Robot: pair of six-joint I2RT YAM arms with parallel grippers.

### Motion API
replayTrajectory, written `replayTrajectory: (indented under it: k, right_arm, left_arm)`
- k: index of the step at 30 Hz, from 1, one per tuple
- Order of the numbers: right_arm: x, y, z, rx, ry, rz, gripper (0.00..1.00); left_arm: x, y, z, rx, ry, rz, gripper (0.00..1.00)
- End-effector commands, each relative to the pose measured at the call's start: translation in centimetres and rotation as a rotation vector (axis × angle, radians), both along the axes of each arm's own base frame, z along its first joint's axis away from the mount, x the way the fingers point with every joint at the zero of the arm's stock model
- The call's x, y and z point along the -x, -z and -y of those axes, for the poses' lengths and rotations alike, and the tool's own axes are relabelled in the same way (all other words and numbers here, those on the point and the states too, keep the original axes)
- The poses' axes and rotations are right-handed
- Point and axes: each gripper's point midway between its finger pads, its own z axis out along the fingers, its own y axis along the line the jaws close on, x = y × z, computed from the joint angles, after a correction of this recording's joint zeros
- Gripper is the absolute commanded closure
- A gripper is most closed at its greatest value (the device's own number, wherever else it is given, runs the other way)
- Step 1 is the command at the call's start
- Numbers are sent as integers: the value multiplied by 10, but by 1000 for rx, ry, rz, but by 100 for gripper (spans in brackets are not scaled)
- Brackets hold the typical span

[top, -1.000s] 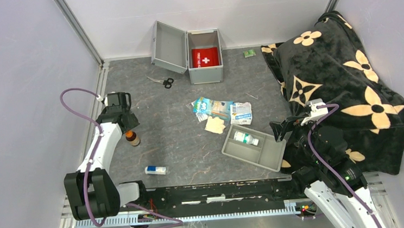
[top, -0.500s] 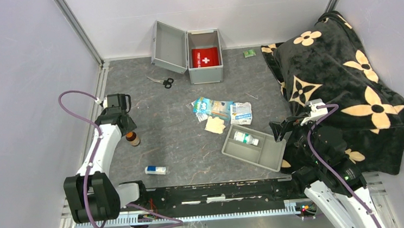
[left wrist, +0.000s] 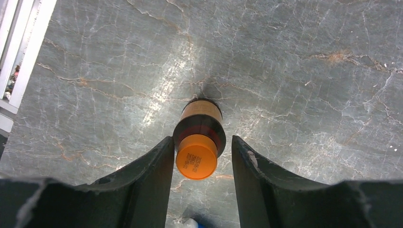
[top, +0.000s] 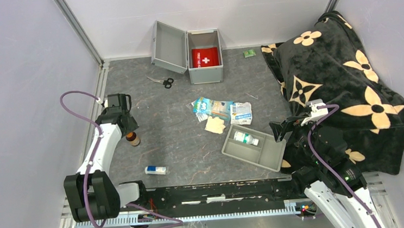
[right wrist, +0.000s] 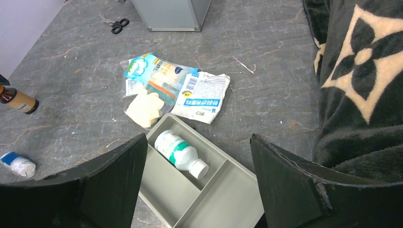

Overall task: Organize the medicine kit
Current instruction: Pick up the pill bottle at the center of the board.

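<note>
Left gripper [left wrist: 203,142]: low over the table near the left edge, jaws partly apart and straddling a small brown bottle [left wrist: 202,114] with an orange cap [left wrist: 196,156]. The bottle stands upright on the table. One finger [left wrist: 157,166] sits right against the cap, while the other shows a thin gap. It is not clamped.

Right gripper [right wrist: 198,137]: jaws spread wide, nothing between them. It hangs above the near-right part of the table, over a grey divided tray [right wrist: 228,190]. A white bottle [right wrist: 178,148] lies on its side in one compartment of the tray.

Medicine kit [top: 206,73]: at the middle of the far edge, lid swung open to the left, a red pouch [top: 205,57] inside.

Mid-table: a loose heap of packets [top: 216,108] just beyond the tray. Scissors [top: 162,82] lie near the kit's lid. A dark flowered blanket [top: 337,65] covers the right side.
</note>
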Motion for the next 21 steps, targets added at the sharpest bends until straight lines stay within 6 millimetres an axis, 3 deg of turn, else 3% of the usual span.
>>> replayTrajectory:
  k: [1,7,19,21]
  right_arm:
    - [-1,-5,3,-14,18,24,14]
    - [-1,-6,3,-8,19,24,14]
    - [1,-6,-4,4,-33,33,13]
    - [1,-7,-12,1,-78,54,13]
  left_arm:
    - [-5,5,6,37,4,-5,46]
    - [-4,6,7,45,14,-11,50]
    - [-8,-2,14,65,61,14,97]
    - [-12,-7,24,100,123,29,98]
